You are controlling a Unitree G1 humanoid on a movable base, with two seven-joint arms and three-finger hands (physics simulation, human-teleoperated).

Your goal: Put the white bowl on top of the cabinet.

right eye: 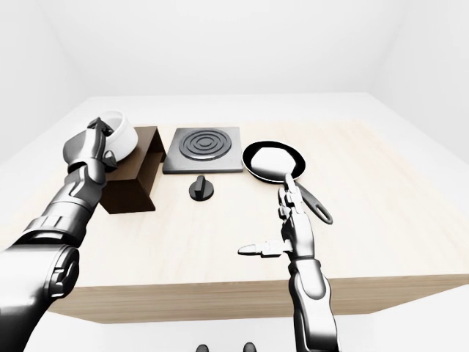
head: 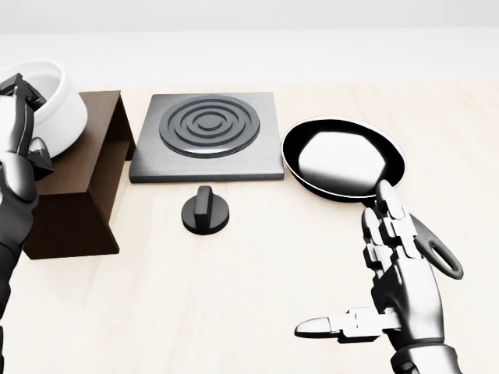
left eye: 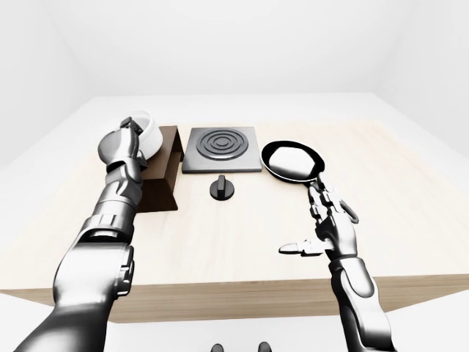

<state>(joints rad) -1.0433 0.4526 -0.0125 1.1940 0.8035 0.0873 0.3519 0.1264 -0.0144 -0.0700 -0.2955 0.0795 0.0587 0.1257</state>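
Left hand [head: 19, 128] grips the bowl [head: 54, 105] at its rim, fingers hooked over the edge; the bowl sits tilted on or just over the cabinet [head: 74, 183] top, contact unclear. It looks like rigid glazed ceramic: likely slick, chippable, moderate weight. The rim pinch is the sensible hold, and it should be set down flat before letting go. Next right come the hob [head: 207, 136], knob [head: 206, 209] and pan [head: 343, 160] on the table [head: 257, 312]. Right hand [head: 390, 292] hovers spread, holding nothing. No labels or writing visible anywhere.
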